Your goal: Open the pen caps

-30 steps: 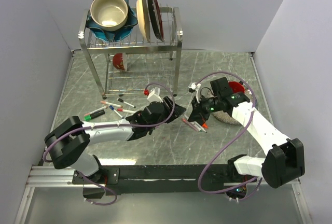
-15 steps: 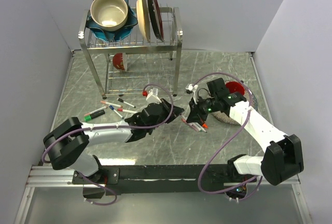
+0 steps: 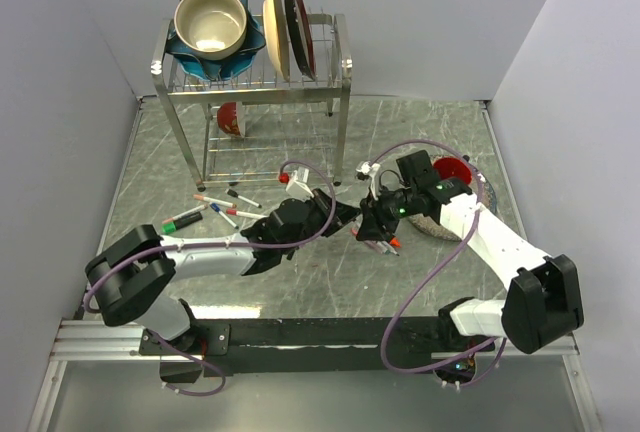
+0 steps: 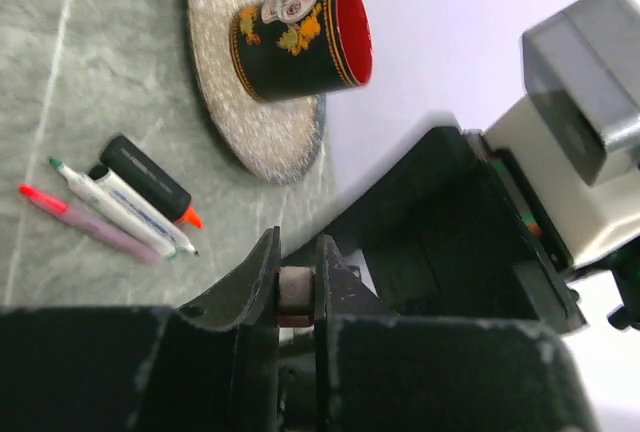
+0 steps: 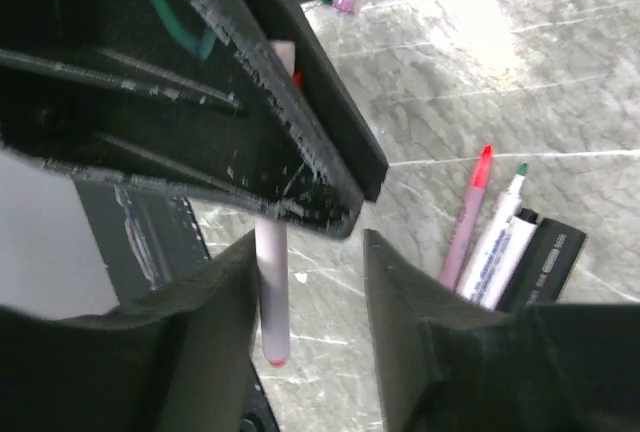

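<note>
Since the pen (image 5: 272, 292) is a slim, light stick of hard, smooth plastic, it should neither bend nor crush, but it could slide or twist in a loose grip. Its cap, a tiny press-fit piece, will likely want a firm, straight pull along the barrel, so the sensible holds are mid-barrel for one claw and the very end for the other. The left claw (image 4: 296, 257) is clamped on the barrel, holding it in the air over the middle of the tabletop (image 3: 300, 282), with the right claw (image 5: 312, 252) directly facing it. That right claw has its fingers apart and grips nothing; the pen hangs just beside one finger, and I cannot tell whether they touch. From the right wrist, the pen's long axis runs nearly parallel to those fingers, its red end pointing back toward the right wrist; whether that end is a cap or a bare tip is too small to tell. Four pens (image 5: 497, 242) lie together on the tabletop below, near a mug (image 4: 300, 24).
</note>
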Tool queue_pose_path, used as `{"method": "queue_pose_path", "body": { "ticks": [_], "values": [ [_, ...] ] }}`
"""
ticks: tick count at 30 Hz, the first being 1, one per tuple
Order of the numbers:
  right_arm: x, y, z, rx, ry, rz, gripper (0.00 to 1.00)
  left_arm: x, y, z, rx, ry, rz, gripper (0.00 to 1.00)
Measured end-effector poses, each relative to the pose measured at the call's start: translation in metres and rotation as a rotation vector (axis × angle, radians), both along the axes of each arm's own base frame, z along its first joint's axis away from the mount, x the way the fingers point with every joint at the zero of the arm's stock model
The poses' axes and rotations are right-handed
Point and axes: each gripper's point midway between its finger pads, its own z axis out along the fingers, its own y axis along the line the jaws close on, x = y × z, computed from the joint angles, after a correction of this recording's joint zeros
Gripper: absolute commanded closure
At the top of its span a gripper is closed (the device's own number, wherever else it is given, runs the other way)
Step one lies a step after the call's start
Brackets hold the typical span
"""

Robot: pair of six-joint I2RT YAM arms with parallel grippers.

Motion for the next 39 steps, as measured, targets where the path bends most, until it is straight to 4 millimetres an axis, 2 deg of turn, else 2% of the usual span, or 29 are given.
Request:
{"method": "queue_pose_path", "body": {
  "ticks": [4, 7, 12, 17, 24, 31, 32, 33, 35, 37, 39],
  "values": [
    [-0.005, 0.005, 0.001, 0.013, 0.016, 0.017, 1.00, 0.003, 0.003, -0.002, -0.008, -0.005, 0.017, 0.99],
    [-0.007, 0.010, 0.001, 0.025, 0.015, 0.044, 1.00, 0.003, 0.014, 0.000, -0.021, -0.001, 0.039, 0.99],
    [-0.006, 0.043, 0.017, 0.112, -0.063, 0.154, 1.00, -0.001, 0.058, 0.017, -0.063, 0.028, 0.096, 0.99],
    [-0.002, 0.067, 0.030, 0.155, -0.147, 0.218, 1.00, -0.003, 0.089, 0.026, -0.097, 0.048, 0.141, 0.99],
    [-0.003, 0.079, 0.019, 0.141, -0.146, 0.250, 1.00, -0.007, 0.104, 0.009, -0.125, 0.109, 0.151, 0.99],
    [0.001, 0.093, 0.020, 0.148, -0.204, 0.271, 1.00, -0.006, 0.121, 0.011, -0.145, 0.117, 0.151, 0.99],
    [0.002, 0.090, 0.016, 0.117, -0.203, 0.264, 1.00, 0.001, 0.129, 0.008, -0.138, 0.110, 0.191, 0.99],
    [0.001, 0.077, 0.004, 0.063, -0.162, 0.234, 1.00, 0.015, 0.149, 0.004, -0.135, 0.103, 0.278, 0.99],
    [-0.004, 0.051, -0.023, -0.048, -0.068, 0.177, 1.00, 0.046, 0.204, -0.011, -0.116, 0.097, 0.501, 0.99],
    [-0.011, 0.033, -0.046, -0.136, 0.013, 0.148, 1.00, 0.054, 0.230, -0.027, -0.087, 0.113, 0.598, 0.99],
    [-0.021, 0.024, -0.059, -0.197, 0.068, 0.151, 1.00, 0.054, 0.243, -0.044, -0.056, 0.141, 0.639, 0.99]
  ]
}}
